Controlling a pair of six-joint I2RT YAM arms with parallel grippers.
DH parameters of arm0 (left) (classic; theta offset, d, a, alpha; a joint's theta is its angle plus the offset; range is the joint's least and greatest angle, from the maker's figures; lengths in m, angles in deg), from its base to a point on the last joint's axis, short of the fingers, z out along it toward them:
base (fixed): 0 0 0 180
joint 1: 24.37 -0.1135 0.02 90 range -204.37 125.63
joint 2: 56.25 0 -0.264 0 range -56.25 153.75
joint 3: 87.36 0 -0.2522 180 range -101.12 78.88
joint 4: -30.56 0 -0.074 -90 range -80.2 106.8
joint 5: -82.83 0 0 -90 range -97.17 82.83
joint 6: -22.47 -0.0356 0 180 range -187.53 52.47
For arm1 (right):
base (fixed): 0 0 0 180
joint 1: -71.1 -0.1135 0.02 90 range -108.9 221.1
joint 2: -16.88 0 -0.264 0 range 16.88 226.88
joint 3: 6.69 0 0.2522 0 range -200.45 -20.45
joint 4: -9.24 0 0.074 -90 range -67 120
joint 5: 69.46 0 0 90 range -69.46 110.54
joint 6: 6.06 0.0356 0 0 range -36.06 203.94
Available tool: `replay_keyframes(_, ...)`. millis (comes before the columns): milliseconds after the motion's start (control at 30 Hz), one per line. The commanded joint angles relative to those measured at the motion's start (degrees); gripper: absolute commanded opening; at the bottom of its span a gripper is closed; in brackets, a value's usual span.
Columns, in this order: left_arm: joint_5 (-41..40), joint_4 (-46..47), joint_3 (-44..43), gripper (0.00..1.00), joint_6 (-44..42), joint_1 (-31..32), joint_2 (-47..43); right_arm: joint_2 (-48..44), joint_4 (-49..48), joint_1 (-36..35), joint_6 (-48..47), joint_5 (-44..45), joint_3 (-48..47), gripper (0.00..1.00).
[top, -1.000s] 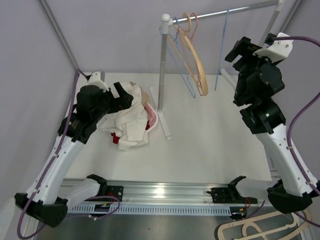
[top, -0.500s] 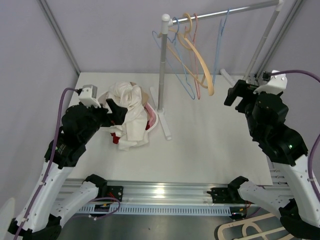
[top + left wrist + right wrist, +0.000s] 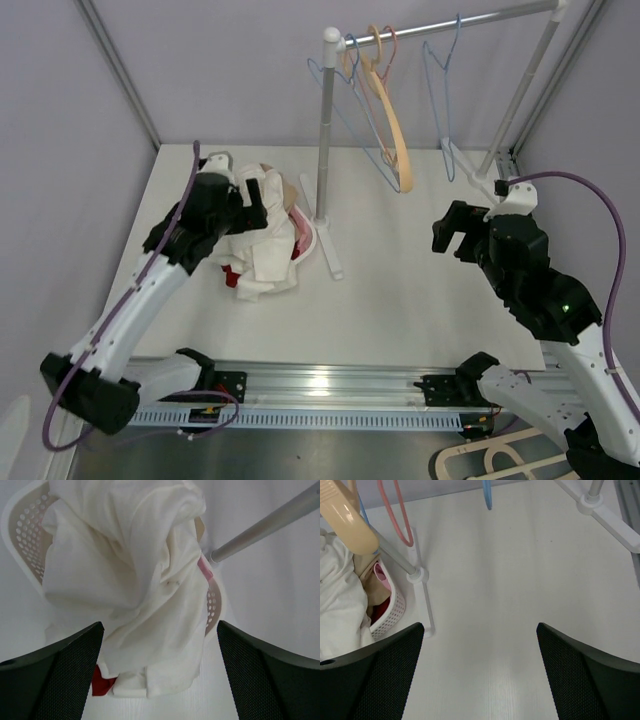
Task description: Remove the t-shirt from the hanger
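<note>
A white t-shirt [image 3: 262, 225] lies heaped over a white perforated basket [image 3: 308, 240] at the left of the table, off any hanger. In the left wrist view the t-shirt [image 3: 145, 595] fills the middle, with a red cloth [image 3: 102, 686] under its lower edge. My left gripper [image 3: 250, 205] hovers open just above the heap, holding nothing [image 3: 160, 680]. Bare hangers hang on the rack rail: a wooden one [image 3: 388, 115], a pink one [image 3: 384, 45] and blue wire ones [image 3: 440, 90]. My right gripper [image 3: 452, 232] is open and empty above the bare table [image 3: 480, 680], in front of the rack.
The rack's left pole [image 3: 325, 130] stands on a white foot [image 3: 330, 250] right beside the basket. Its right pole [image 3: 520, 95] rises at the back right. In the right wrist view the foot [image 3: 420, 580] and basket [image 3: 390, 605] lie at the left.
My right arm has come down from the rack rail, still well above the table. My left gripper has come down a little over the t-shirt heap. The hangers have swung on the rail.
</note>
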State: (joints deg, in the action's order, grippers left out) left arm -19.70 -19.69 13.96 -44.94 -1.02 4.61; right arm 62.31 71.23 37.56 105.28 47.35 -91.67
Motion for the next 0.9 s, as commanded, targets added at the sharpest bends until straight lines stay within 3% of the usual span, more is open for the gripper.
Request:
replay_keyframes(0,-2.66,0.37,-8.54,0.99,1.93,-0.41,7.15,-1.13,-1.47,-0.21,0.46,-3.6,-1.03,1.0)
replay_keyframes(167,-0.4,-0.77,-14.52,0.99,5.96,-4.09,20.14,-1.49,-1.12,-0.3,-0.07,-5.1,-0.58,1.0)
replay_keyframes(300,9.97,-2.35,-15.48,0.99,10.89,-10.86,32.1,-2.45,-0.94,-0.21,0.1,-5.8,-0.5,0.99)
replay_keyframes(333,10.86,-6.36,-16.19,0.99,12.46,-11.22,37.78,-2.89,-0.68,-0.21,0.19,-5.71,-0.5,0.99)
replay_keyframes(367,10.26,-7.97,-16.89,0.99,12.91,-11.23,37.84,-3.06,-0.68,-0.21,0.28,-5.8,-0.58,0.99)
replay_keyframes(500,12.1,-7.55,-15.68,1.0,13.0,-11.14,46.18,-3.68,-1.03,-0.21,0.54,-5.54,0.03,0.99)
replay_keyframes(700,3.67,-11.39,-17.25,1.0,13.18,-10.26,39.09,-3.07,-1.73,-0.21,0.98,-6.33,0.73,0.99)
replay_keyframes(867,-3.89,-15.01,-22.34,0.99,11.43,-8.86,23.36,-2.45,-2.26,-0.21,1.07,-6.86,0.73,0.99)
